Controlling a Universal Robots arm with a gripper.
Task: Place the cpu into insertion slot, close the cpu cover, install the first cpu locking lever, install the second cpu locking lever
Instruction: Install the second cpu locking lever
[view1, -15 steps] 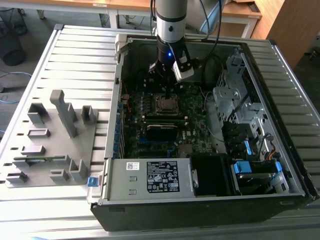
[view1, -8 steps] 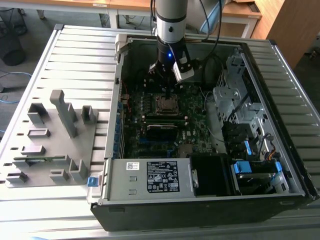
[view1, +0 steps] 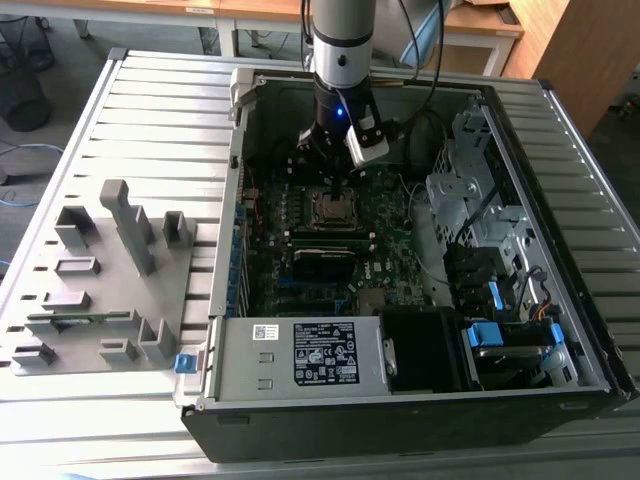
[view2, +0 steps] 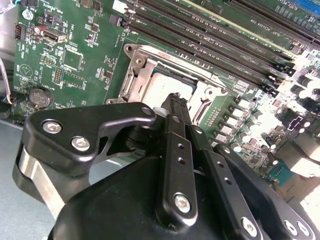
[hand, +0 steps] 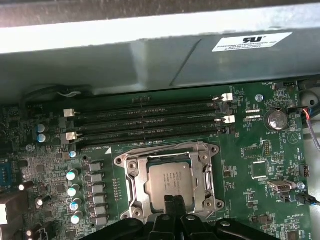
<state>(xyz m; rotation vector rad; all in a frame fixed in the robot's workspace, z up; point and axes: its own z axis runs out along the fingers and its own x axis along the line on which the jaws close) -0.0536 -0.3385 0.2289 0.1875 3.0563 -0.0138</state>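
One cpu (hand: 170, 184) sits in its insertion slot (hand: 134, 186) — our end effector (hand: 169, 202), fingers together and empty, touches its edge.

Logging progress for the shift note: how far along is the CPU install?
Done: the cpu lies in the insertion slot, and the cpu cover looks closed around it. In hand: the gripper sits over the cpu's edge. Left: I cannot tell whether either locking lever is latched.

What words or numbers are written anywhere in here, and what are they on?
Little can be read for sure.
Big white label, exterior view: print too small to read.
White sticker, first wrist view: blurred.
cpu top: faint print, unreadable.
Green motherboard: "DELL", and "BATTERY" by the coin cell; other tiny white markings, mostly unreadable.
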